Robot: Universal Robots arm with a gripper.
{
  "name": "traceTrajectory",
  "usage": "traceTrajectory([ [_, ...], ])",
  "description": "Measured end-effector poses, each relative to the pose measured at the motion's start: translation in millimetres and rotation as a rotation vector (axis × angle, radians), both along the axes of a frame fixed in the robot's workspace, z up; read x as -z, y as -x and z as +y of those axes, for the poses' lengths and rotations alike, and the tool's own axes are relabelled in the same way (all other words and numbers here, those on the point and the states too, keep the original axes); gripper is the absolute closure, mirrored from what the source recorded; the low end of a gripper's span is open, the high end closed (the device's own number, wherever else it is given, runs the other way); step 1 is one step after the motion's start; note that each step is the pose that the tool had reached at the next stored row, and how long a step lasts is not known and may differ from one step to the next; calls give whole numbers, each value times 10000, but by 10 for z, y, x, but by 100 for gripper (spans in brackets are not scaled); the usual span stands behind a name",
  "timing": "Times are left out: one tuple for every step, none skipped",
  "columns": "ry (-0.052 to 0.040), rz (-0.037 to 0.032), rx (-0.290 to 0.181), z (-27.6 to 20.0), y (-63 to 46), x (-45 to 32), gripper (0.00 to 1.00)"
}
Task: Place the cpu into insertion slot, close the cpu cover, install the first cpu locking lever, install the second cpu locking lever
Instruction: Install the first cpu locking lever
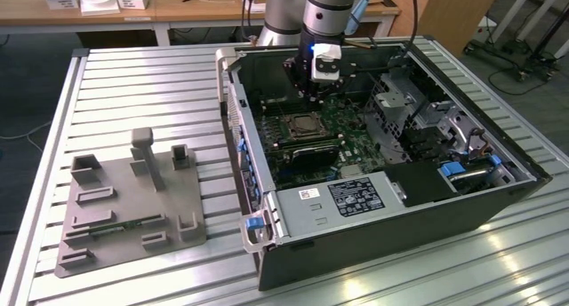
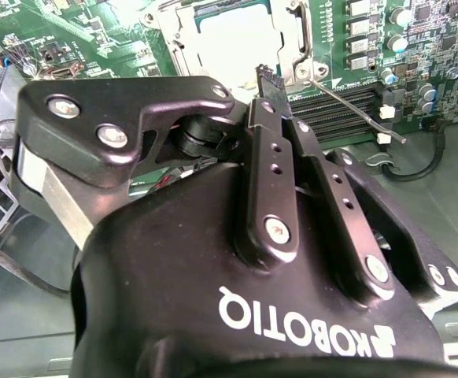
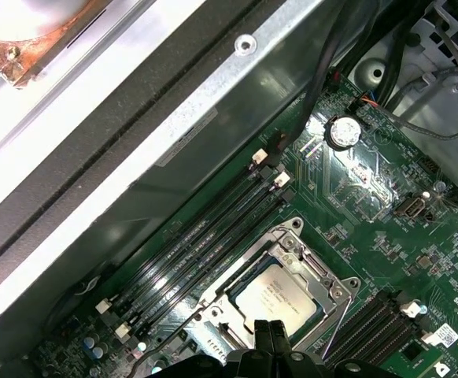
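Note:
The cpu (image 3: 275,298) lies flat in the insertion slot (image 1: 307,127) on the green board, silver top up. The cpu cover (image 3: 327,277) rests down around it as a silver frame; in the second wrist view the cpu (image 2: 229,39) shows through the cover's (image 2: 292,27) window. A thin metal locking lever (image 2: 359,110) sticks out unlatched over the memory slots. My gripper (image 3: 270,329) hangs just above the socket's edge, its two black fingers pressed together on nothing. It hovers inside the open case (image 1: 320,86), with its tips (image 2: 267,72) near the socket corner.
Long black memory slots (image 3: 205,236) run beside the socket, close to the case's tall metal wall (image 3: 174,118). A labelled power supply (image 1: 347,196) and a drive cage (image 1: 418,113) crowd the case. A grey fixture block (image 1: 124,199) stands on the slatted table at the exterior view's left.

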State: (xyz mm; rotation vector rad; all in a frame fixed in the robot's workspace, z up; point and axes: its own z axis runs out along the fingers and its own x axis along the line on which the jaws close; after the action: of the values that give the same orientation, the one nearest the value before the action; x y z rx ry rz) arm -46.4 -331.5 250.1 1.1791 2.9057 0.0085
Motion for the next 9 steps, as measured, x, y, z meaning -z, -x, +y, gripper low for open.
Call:
traceTrajectory([
  [0,0,-1,0,0,0,90],
  [0,0,-1,0,0,0,90],
  [-1,0,-1,0,0,0,90],
  [0,0,-2,0,0,0,90],
  [0,0,-3,0,0,0,90],
  [0,0,-4,0,0,0,90],
  [0,0,-4,0,0,0,90],
  [0,0,-90,0,0,0,90],
  [0,0,-90,0,0,0,90],
])
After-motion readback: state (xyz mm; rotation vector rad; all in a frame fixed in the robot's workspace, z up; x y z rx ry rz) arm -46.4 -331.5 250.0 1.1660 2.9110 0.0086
